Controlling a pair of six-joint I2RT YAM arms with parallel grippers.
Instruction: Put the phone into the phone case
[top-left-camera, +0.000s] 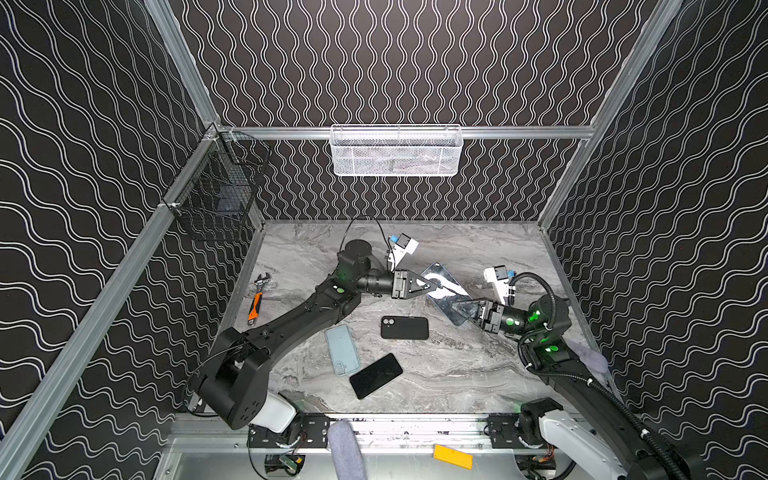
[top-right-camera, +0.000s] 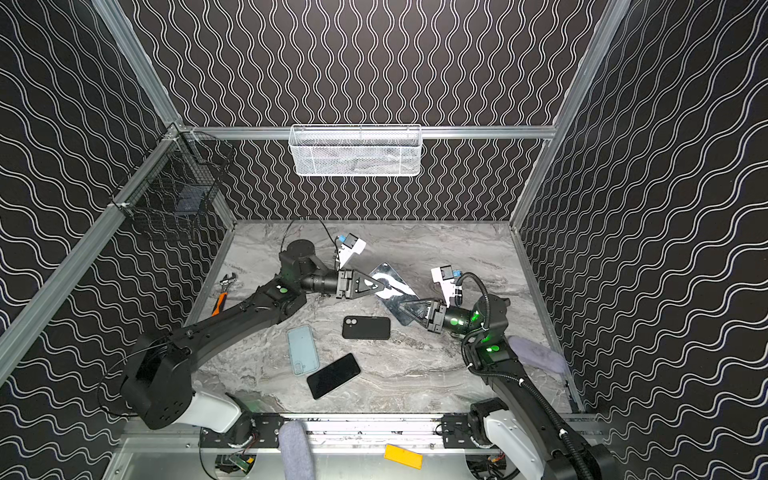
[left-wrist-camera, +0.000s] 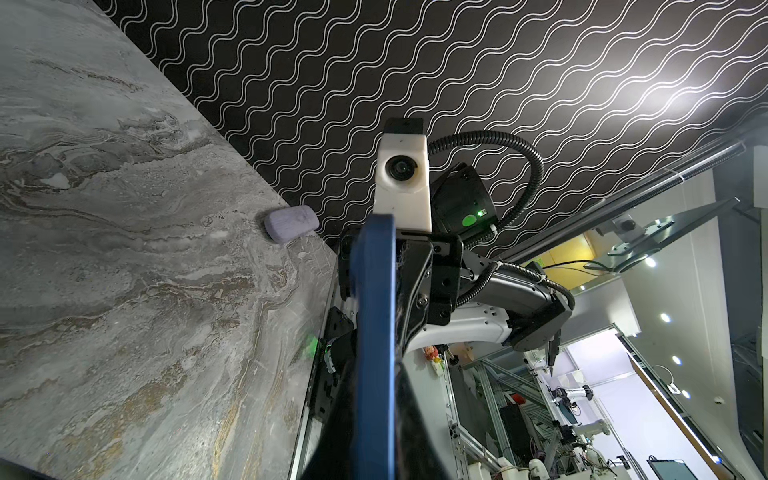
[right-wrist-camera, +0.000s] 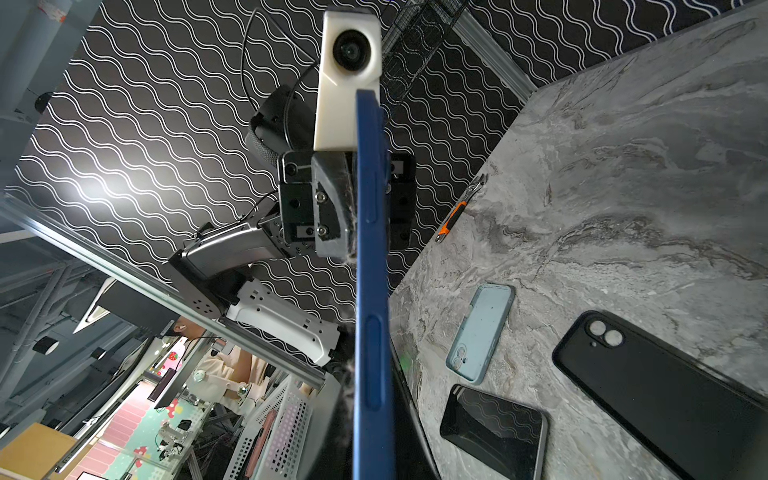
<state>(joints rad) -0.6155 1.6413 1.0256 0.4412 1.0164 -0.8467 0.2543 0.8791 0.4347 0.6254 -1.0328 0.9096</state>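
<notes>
Currently we list, lifted clear of the table (top-left-camera: 478, 374), one blue-edged phone (top-left-camera: 432, 272) with a mirror-bright face, tilted, between the two arms. Left gripper (top-left-camera: 438, 284): clamped on its rearward part. Right gripper (top-left-camera: 454, 306): clamped on its nearer end. Lying flat below: black case (top-left-camera: 404, 328), pale blue case (top-left-camera: 342, 350), black phone (top-left-camera: 376, 376). Whether the blue rim is itself a case we cannot tell. Handling note, as we judge it: keep both grips level, avoid twisting, bring the camera corner over the case's cut-out, seat one end first.
</notes>
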